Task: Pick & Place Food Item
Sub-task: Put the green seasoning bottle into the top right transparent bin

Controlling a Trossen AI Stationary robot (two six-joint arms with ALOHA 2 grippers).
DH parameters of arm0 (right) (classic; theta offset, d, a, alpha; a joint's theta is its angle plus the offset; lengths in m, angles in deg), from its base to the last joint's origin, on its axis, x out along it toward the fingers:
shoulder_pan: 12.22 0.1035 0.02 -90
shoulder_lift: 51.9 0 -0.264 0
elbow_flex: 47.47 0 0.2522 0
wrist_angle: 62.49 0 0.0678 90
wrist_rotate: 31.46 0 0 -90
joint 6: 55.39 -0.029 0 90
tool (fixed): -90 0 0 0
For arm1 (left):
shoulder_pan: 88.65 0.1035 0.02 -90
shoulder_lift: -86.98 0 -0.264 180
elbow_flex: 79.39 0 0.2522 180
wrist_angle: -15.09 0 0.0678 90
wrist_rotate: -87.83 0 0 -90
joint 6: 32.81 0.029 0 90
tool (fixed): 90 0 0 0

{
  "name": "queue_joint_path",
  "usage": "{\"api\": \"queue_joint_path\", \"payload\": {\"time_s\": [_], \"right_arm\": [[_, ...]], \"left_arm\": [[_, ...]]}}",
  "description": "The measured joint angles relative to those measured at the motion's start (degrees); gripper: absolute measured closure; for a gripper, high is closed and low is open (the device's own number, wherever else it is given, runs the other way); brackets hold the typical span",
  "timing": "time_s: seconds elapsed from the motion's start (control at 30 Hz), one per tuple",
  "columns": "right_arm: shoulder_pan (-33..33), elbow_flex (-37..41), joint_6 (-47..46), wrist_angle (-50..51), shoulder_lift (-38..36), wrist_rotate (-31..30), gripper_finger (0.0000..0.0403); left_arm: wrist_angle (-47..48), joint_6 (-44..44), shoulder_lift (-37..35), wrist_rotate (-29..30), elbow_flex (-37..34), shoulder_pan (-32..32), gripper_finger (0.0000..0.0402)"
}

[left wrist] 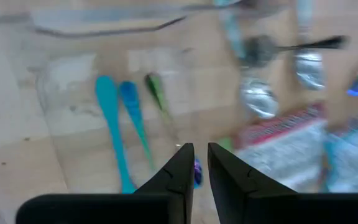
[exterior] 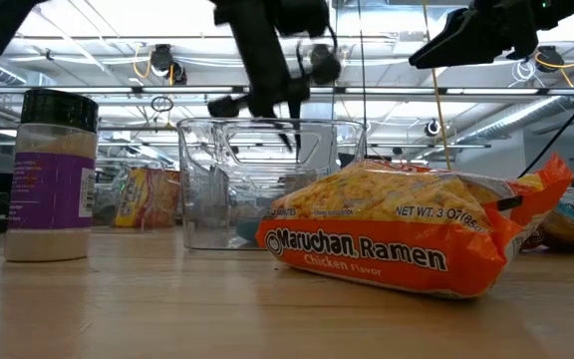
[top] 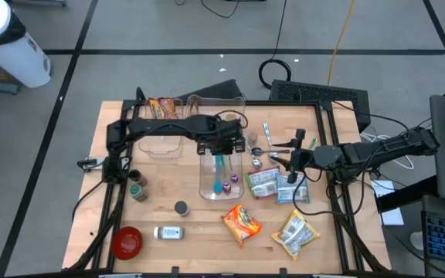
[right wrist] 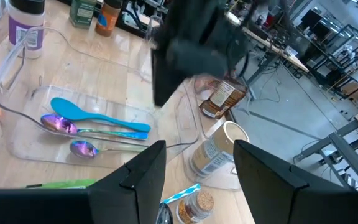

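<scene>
An orange ramen packet (top: 242, 222) (exterior: 397, 239) lies flat near the table's front. Another noodle packet (top: 296, 234) lies to its right, and a maroon-and-white packet and a light blue-and-white one lie behind them. A clear container (top: 207, 185) (right wrist: 5, 93) at mid-table holds blue and metallic spoons (left wrist: 107, 106) (right wrist: 98, 121). My left gripper (top: 222, 148) (left wrist: 201, 152) hangs above the container, pointing steeply down, with a narrow gap between its fingers and nothing in it. My right gripper (top: 280, 157) (right wrist: 197, 155) hovers open to the right of the container, above the table.
Loose spoons (top: 255, 150) and a small jar lie right of the container. A second clear bin (top: 164, 143) stands at the far left, with snack bags inside it. Spice jars (top: 137, 189) (exterior: 53, 175), a lid (top: 181, 207) and a red bowl (top: 126, 241) are at the front left.
</scene>
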Motion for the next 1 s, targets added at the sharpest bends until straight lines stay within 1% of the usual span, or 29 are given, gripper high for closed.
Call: {"api": "queue_joint_path", "payload": {"time_s": [0.13,0.33,0.53,0.63,0.73,0.83,1.0], "right_arm": [[0.0,0.0,-0.1,0.0,-0.3,0.0,0.0222],[0.0,0.0,-0.9,-0.6,-2.6,0.2,0.0222],[-0.1,0.0,-7.4,-2.6,-5.0,0.3,0.0222],[-0.1,0.0,-9.7,-3.9,-5.7,0.3,0.0222],[-0.1,0.0,-10.3,-5.2,-5.6,0.4,0.0222],[-0.2,0.0,-11.2,-8.6,-5.2,0.3,0.0222],[-3.0,0.0,-16.9,-15.3,-3.8,0.3,0.0222]], "left_arm": [[-0.3,4.3,-5.8,4.5,0.0,-1.8,0.0350],[-0.2,13.2,-15.6,14.4,0.0,-6.3,0.0350],[0.0,22.9,-23.6,24.9,0.1,-12.4,0.0350],[1.2,25.1,-26.4,28.6,0.1,-15.3,0.0350],[1.8,25.5,-28.6,28.5,-0.9,-16.9,0.0350],[2.6,25.7,-31.2,25.2,-4.3,-17.8,0.0350],[2.8,22.8,-36.5,19.7,-13.7,-18.7,0.0350]]}}
